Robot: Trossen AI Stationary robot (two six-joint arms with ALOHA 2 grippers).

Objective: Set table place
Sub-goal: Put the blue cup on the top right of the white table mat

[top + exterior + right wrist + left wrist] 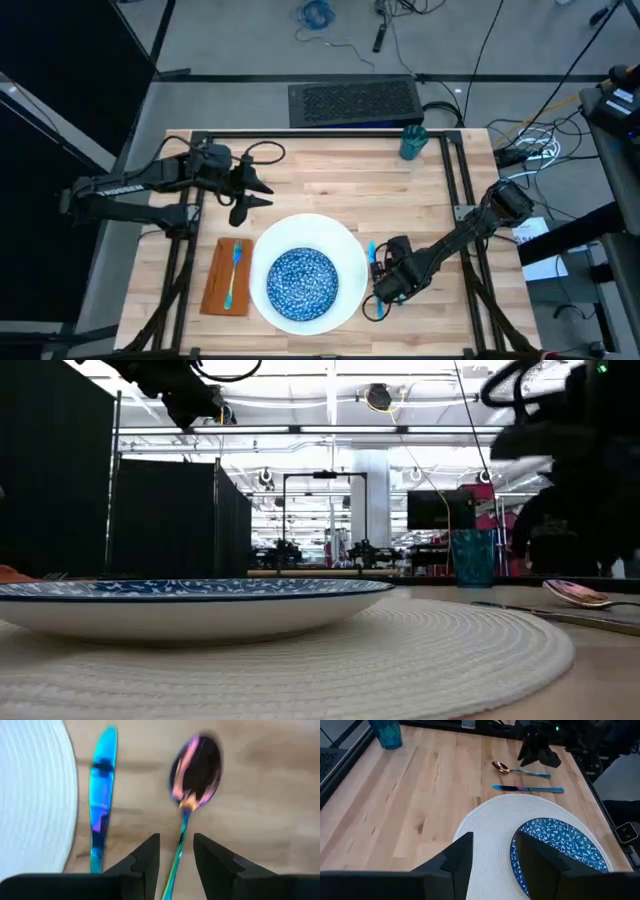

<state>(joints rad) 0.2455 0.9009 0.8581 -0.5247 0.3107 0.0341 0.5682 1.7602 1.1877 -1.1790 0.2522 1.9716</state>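
A white round woven mat (345, 245) lies near the table's front edge. A blue patterned plate (302, 281) rests on it. Left of it, a light-blue fork (233, 272) lies on an orange napkin (225, 278). Right of the mat a blue knife (102, 795) and a spoon (197, 767) lie flat on the wood. My right gripper (176, 855) is low over the spoon, open, with its fingers on either side of the handle. My left gripper (492, 855) hangs open in the air behind the mat's left edge. The teal cup (413, 142) stands at the far edge.
Black rails (455, 175) run across the tabletop on both sides and along the far edge. Bare wood (340, 185) lies between the mat and the cup. A dark keyboard-like mat (355, 102) lies beyond the far edge, with cables on the floor.
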